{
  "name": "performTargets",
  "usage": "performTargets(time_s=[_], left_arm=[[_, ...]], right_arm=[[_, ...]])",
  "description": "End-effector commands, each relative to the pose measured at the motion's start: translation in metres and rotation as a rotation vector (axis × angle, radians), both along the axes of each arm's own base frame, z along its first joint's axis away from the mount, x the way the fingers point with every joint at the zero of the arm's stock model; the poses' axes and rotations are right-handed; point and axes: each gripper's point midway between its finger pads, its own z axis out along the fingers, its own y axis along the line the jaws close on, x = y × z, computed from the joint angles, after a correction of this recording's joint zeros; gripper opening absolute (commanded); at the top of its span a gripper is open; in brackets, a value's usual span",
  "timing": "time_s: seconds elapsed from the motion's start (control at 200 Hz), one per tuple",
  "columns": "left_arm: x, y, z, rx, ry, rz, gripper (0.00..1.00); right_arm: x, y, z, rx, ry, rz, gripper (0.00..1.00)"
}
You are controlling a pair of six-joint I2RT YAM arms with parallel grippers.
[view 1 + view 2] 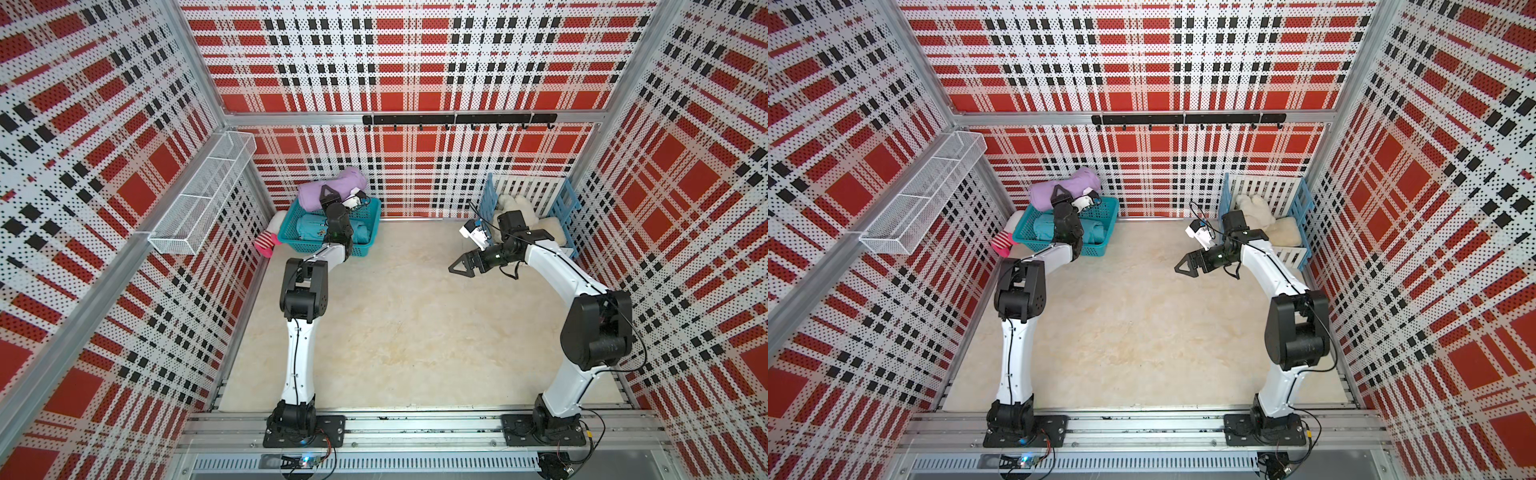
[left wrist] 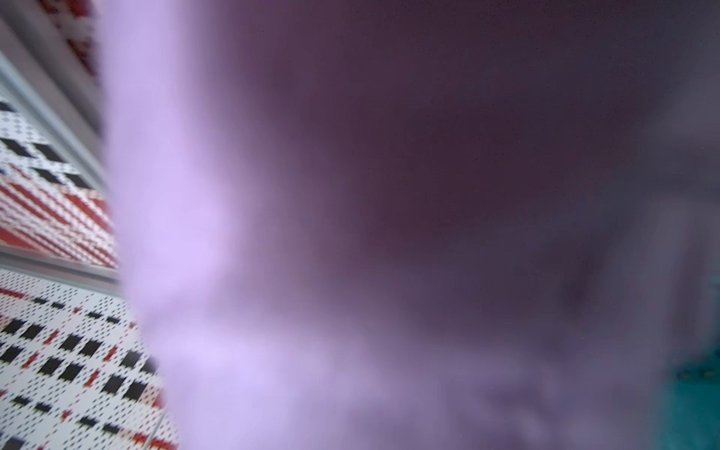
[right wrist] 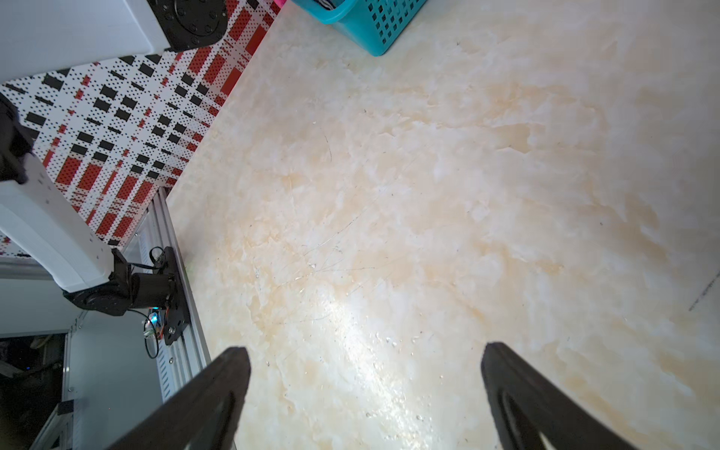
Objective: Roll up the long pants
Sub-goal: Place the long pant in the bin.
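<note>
filling left wrist view, blurred long pants [image 2: 350, 202]; left jaws unreadable, right jaws apart

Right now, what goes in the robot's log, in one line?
left gripper: shut on rolled long pants, at teal basket | right gripper: open, empty, above bare table

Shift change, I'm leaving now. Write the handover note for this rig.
Left tool: closed, apparently gripping the rolled light-purple cloth long pants, held over the back corner of the teal plastic basket.
Right tool: open, empty, above the marbled tabletop.
Done: the pants look fully rolled.
Left: probably set the roll down, release, then retract the arm.
</note>
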Motion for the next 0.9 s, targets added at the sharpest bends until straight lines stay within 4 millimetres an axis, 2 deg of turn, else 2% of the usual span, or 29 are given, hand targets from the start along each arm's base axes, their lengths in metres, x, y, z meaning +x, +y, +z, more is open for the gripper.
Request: performTargets(time_s=[0.0,0.095,0.17,0.301,0.386,0.496,0.646,0.752,0.897], left_arm=[[0.016,0.000,0.034,-0.013,-0.110,-0.109,0.00],[0.033,0.009,0.014,0.011,-0.056,-0.140,0.00],[0.043,0.016,-0.011,0.032,0.009,-0.164,0.00],[0.052,0.024,-0.064,0.046,0.172,-0.193,0.00],[0.050,0.026,-0.099,0.056,0.304,-0.201,0.00],[0.036,0.022,-0.146,0.049,0.502,-0.213,0.00],[0.001,-0.008,-0.189,0.079,0.681,-0.246,0.00],[-0.024,-0.030,-0.206,0.066,0.755,-0.292,0.00],[-0.053,-0.056,-0.203,0.051,0.824,-0.329,0.00]], right_arm=[[0.007,0.008,0.005,0.031,0.058,0.003,1.00],[0.015,0.008,0.001,0.008,0.093,0.006,1.00],[0.016,0.007,-0.002,-0.004,0.121,0.014,1.00],[0.014,0.007,-0.005,-0.003,0.154,0.012,1.00],[0.009,0.006,-0.006,-0.009,0.167,0.010,1.00],[0.000,0.004,-0.009,-0.017,0.180,0.015,1.00],[-0.013,0.002,-0.014,-0.023,0.201,0.034,1.00],[-0.022,0.000,-0.017,-0.027,0.208,0.052,1.00],[-0.034,-0.002,-0.020,-0.019,0.218,0.075,1.00]])
